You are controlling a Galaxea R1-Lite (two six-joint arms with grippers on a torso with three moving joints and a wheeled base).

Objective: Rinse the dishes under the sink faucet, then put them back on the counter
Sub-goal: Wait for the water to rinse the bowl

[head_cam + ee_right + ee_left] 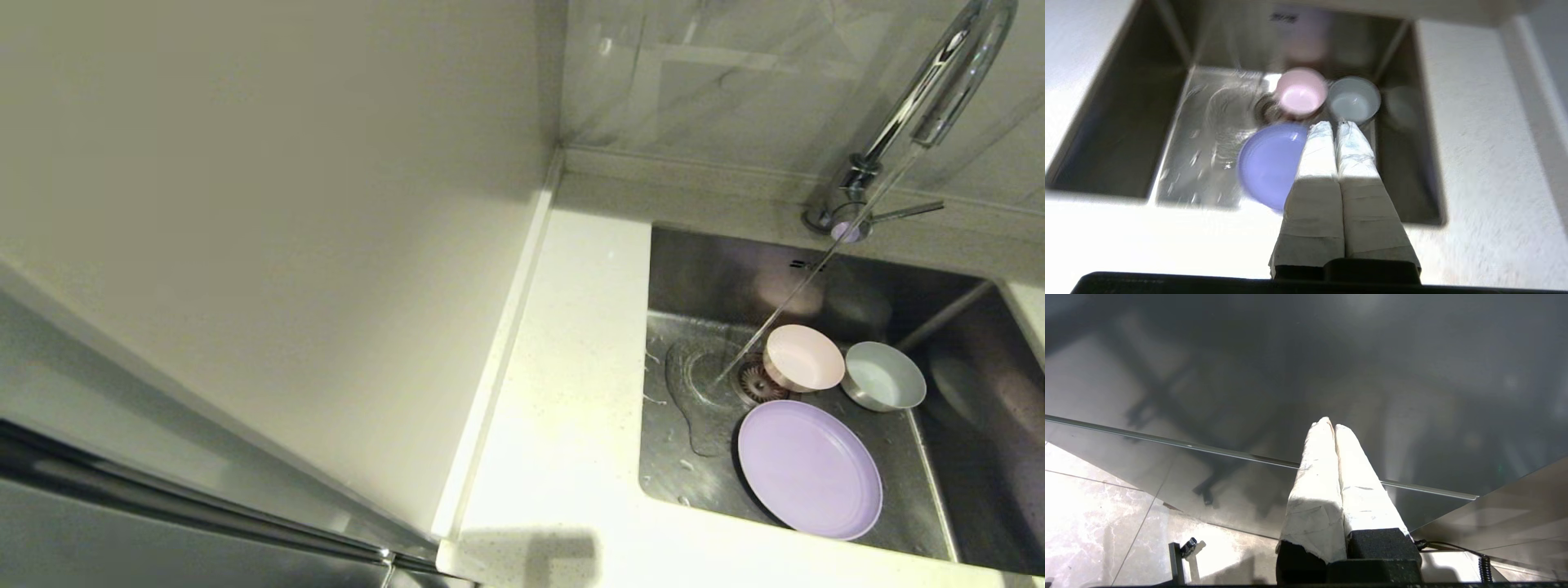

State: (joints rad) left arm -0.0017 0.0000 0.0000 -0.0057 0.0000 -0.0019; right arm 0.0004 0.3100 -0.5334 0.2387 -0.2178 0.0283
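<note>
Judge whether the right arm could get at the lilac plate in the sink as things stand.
Probably yes. The right gripper hangs shut above the sink, with the lilac plate lying flat and uncovered below. Nothing lies on it; the pink bowl sits beside it. The fingers would need opening first.

Three dishes [810, 469] in sink [702, 278]

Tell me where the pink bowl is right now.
In the head view the pink bowl sits on the sink floor beside the drain, left of the blue-green bowl and behind the plate.
</note>
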